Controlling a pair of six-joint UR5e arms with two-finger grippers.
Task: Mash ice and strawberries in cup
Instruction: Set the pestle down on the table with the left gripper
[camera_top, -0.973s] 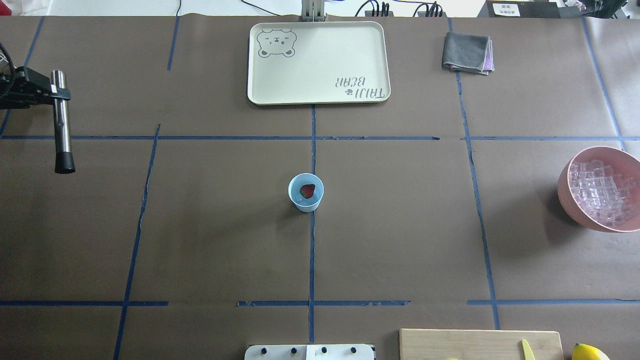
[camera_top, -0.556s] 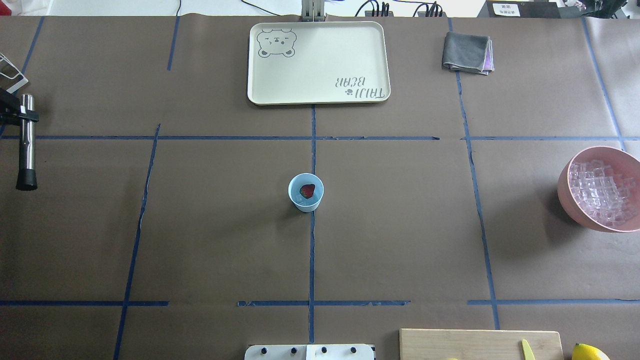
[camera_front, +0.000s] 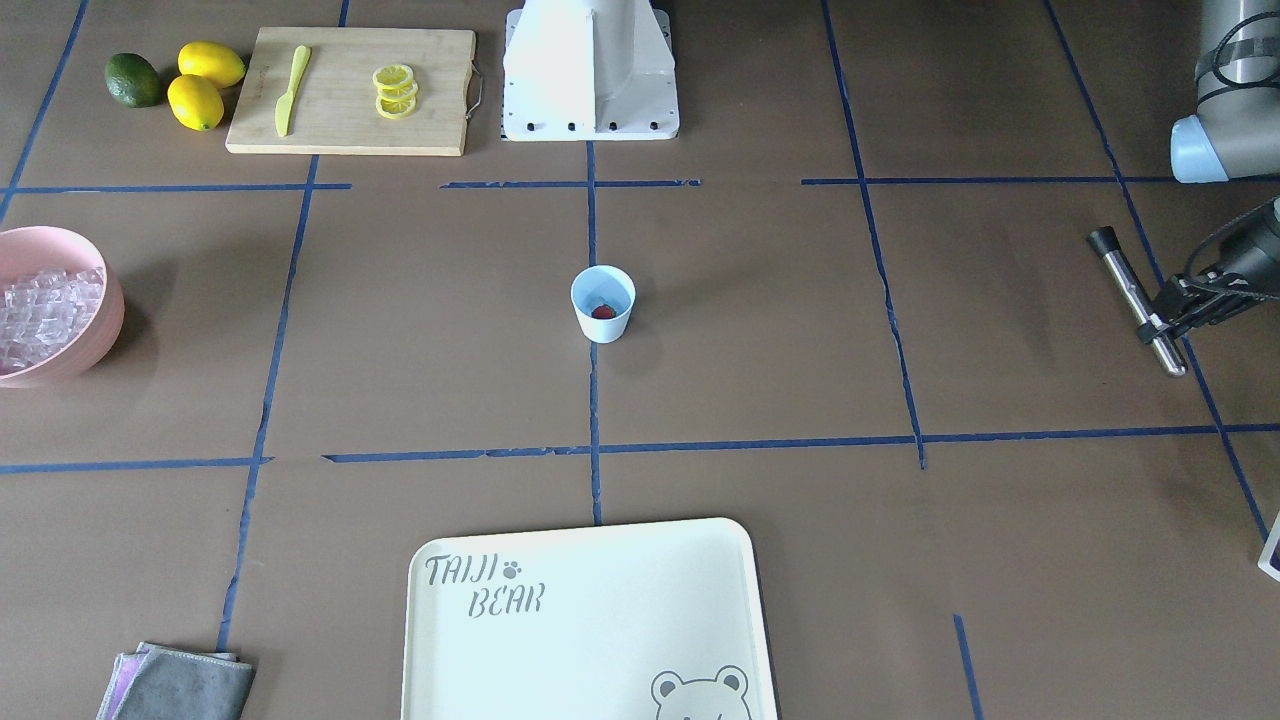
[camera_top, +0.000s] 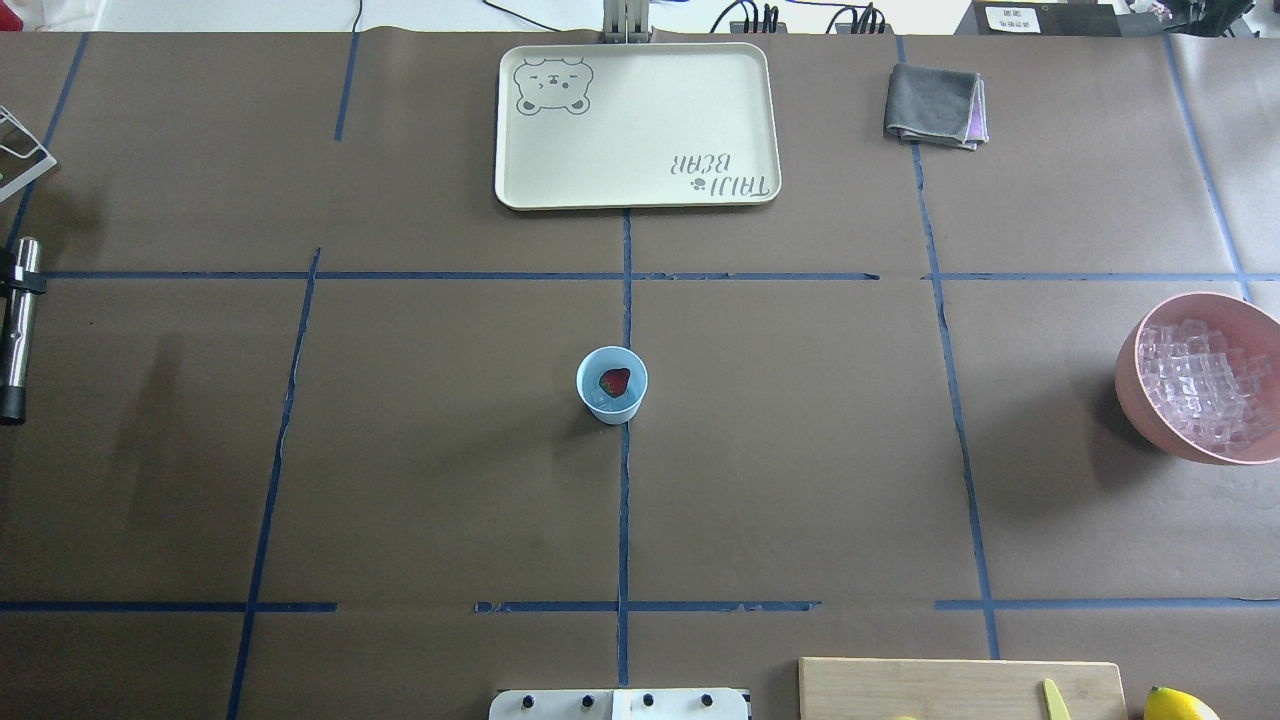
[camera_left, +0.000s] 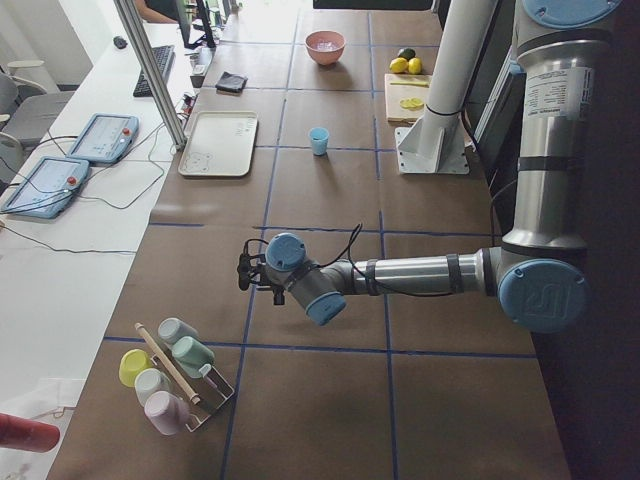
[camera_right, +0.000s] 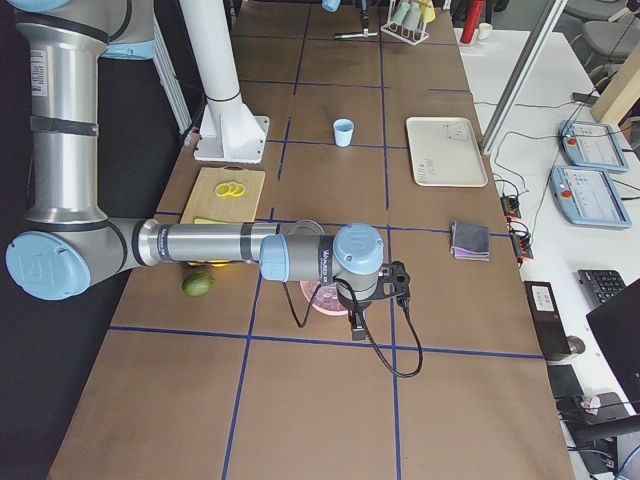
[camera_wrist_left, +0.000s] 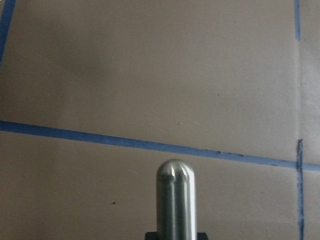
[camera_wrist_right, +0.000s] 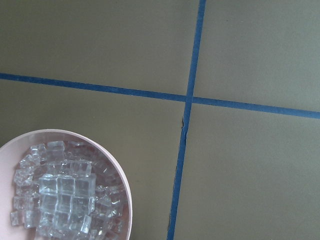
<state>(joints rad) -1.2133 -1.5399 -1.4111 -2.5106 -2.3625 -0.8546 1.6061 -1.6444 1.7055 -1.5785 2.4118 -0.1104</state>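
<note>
**Cup:** The small light-blue tapered cup (camera_top: 611, 385) stands upright at the centre of the overhead view, on the blue tape line, mouth up.

**Strawberry:** One bumpy red strawberry (camera_top: 615, 381) lies inside the cup.

**Ice:** Clear ice cubes (camera_top: 1195, 385) fill the large pink bowl (camera_top: 1128, 385) at the right edge, well apart from the cup.

**Left gripper:** The left gripper (camera_front: 1162, 322) is clamped across a polished, black-capped steel rod (camera_top: 17, 340) at the left edge. The rod's long axis runs top to bottom of the frame, black cap toward the bottom.

**Right gripper:** The right gripper (camera_right: 397, 281) hangs near the bowl. Whether it is open or closed cannot be told.
</note>
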